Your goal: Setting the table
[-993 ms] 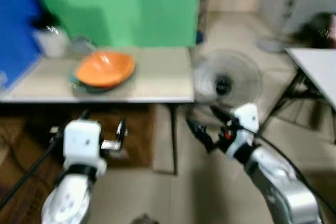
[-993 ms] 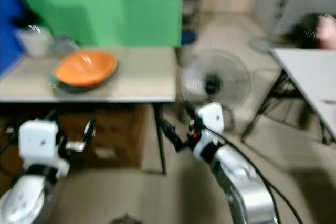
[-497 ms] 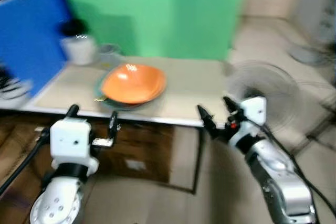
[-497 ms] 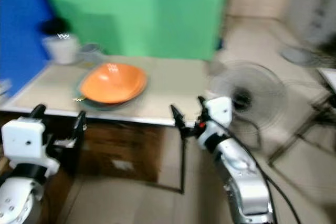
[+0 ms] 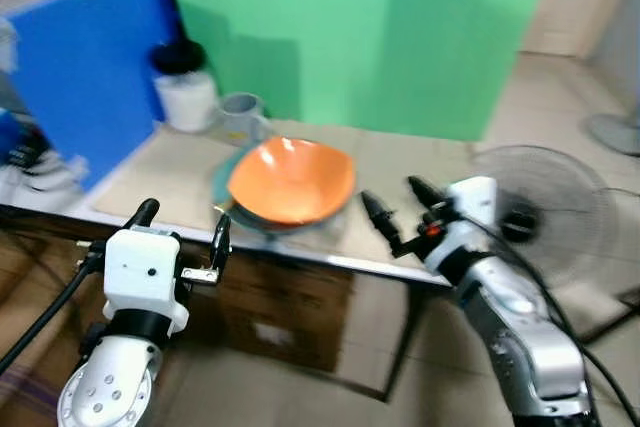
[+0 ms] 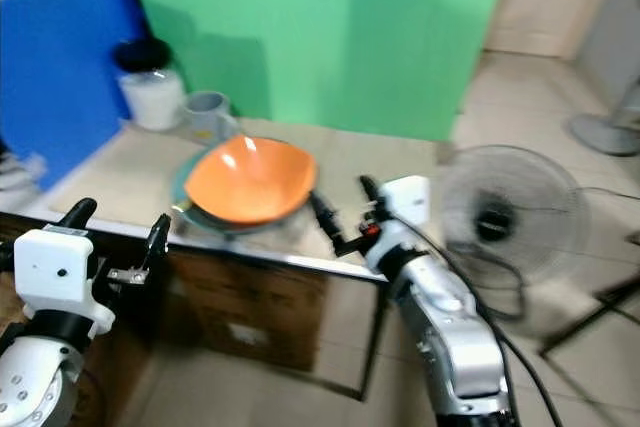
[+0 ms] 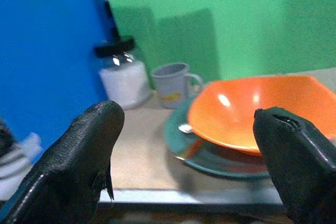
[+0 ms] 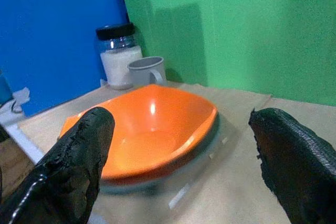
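Both pincers hang apart and hold nothing: the right gripper [image 5: 392,215] near the table's [image 5: 180,172] front edge, the left gripper [image 5: 180,237] lower, before it. This looks like the approach step; next comes a reach for the orange bowl [image 5: 291,179], which sits on a dark green plate [image 7: 210,153]. Behind stand a grey mug [image 5: 240,115] and a black-lidded jar [image 5: 186,89] of white contents.

Even, soft indoor light, head views slightly motion-blurred, a small glare spot on the orange bowl [image 8: 152,108].
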Available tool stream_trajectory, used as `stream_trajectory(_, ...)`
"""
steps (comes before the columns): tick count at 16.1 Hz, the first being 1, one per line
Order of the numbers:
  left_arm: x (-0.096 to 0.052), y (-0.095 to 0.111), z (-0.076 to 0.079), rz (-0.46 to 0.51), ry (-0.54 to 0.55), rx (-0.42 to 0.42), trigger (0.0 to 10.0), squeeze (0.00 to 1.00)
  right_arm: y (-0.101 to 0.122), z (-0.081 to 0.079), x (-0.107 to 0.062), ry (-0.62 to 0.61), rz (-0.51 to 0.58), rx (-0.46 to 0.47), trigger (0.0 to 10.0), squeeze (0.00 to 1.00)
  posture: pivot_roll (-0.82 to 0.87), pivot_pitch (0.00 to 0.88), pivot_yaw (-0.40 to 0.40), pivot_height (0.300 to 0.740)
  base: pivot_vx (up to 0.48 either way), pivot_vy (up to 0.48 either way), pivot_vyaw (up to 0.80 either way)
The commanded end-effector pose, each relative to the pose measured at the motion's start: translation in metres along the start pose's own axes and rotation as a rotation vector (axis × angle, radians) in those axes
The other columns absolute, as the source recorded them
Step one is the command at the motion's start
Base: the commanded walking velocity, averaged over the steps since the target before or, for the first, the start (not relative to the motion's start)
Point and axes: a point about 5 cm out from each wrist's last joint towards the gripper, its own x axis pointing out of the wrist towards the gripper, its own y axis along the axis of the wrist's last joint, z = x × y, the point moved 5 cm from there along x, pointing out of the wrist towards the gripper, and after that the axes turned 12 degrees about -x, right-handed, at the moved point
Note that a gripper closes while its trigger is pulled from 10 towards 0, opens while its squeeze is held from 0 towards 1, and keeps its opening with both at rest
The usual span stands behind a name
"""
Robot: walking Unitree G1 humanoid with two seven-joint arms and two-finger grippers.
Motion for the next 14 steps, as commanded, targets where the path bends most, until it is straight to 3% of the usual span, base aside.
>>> stream_trajectory(1,0.000,0.002,-0.002,0.002,-0.003,0.013,10.0,0.00,0.006,-0.004,0.007,0.015,0.000,0.018,10.0,0.00,-0.01,0.000,0.004,0.740,0.292,0.000,0.00)
stream_trajectory(3,0.001,0.002,0.000,0.000,-0.022,0.012,10.0,0.00,0.003,-0.001,0.014,0.014,-0.058,-0.007,10.0,0.00,-0.01,0.000,0.002,0.740,0.294,0.000,0.00)
stream_trajectory(7,0.004,0.001,0.009,-0.010,-0.106,0.000,10.0,0.00,0.005,-0.006,0.035,0.026,-0.156,0.127,10.0,0.00,-0.02,0.000,0.001,0.740,0.218,0.000,0.00)
stream_trajectory(8,0.004,0.003,0.017,-0.015,-0.182,-0.043,10.0,0.00,0.010,-0.002,0.047,0.014,-0.180,0.133,10.0,0.00,-0.02,0.000,0.002,0.740,0.000,0.000,0.00)
stream_trajectory(10,0.003,0.004,0.021,-0.019,-0.211,-0.056,10.0,0.00,0.012,-0.001,0.050,0.010,-0.186,0.132,10.0,0.00,-0.02,0.000,0.002,0.740,0.000,0.000,0.00)
stream_trajectory(11,0.003,0.003,0.028,-0.038,-0.279,-0.082,10.0,0.00,0.010,0.002,0.059,-0.009,-0.226,0.149,10.0,1.00,-0.03,0.000,0.003,0.740,0.000,0.000,0.00)
stream_trajectory(12,0.001,0.002,0.038,-0.065,-0.363,-0.105,10.0,0.00,0.004,0.003,0.069,-0.023,-0.297,0.158,10.0,1.00,-0.03,0.000,0.001,0.740,0.000,0.000,0.00)
stream_trajectory(14,0.000,0.002,0.042,-0.077,-0.404,-0.111,10.0,0.00,0.000,0.004,0.074,-0.033,-0.348,0.152,10.0,1.00,-0.02,0.000,-0.002,0.740,0.000,0.000,0.00)
